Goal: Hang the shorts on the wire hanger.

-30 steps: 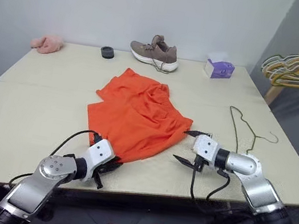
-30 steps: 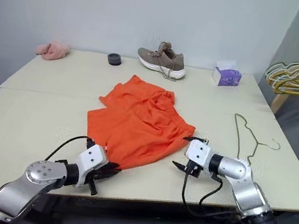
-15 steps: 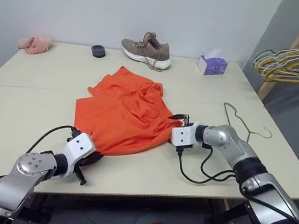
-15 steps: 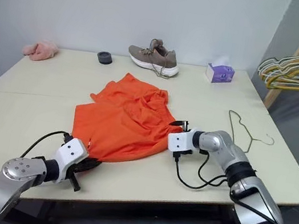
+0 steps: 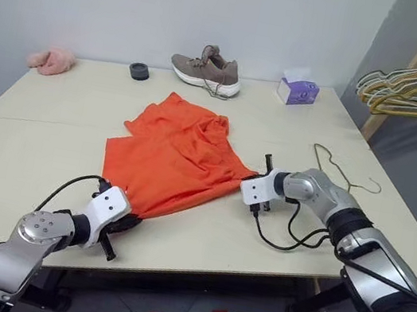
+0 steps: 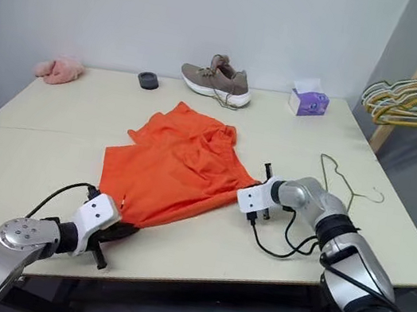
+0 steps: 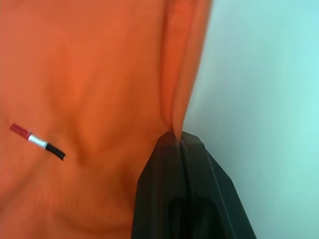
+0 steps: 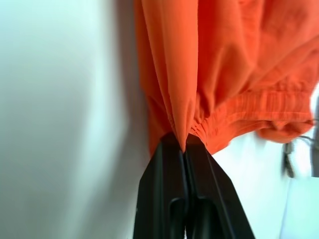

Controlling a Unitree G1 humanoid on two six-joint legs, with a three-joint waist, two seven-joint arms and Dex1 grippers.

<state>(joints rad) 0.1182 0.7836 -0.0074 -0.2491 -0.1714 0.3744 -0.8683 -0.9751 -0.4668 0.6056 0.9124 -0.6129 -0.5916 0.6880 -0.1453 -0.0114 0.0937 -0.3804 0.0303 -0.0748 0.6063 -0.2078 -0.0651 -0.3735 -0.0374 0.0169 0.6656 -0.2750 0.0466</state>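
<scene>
Two grips are on — the left gripper is clamped on a near corner of the shorts, and the right gripper is pinched tight on a fold at the right-hand corner. Orange cloth lies spread mid-table between them. To do this well, I'd lift both corners together, evenly, keeping the fabric taut — then carry it toward the wire hanger, lying flat just beyond the right arm.
</scene>
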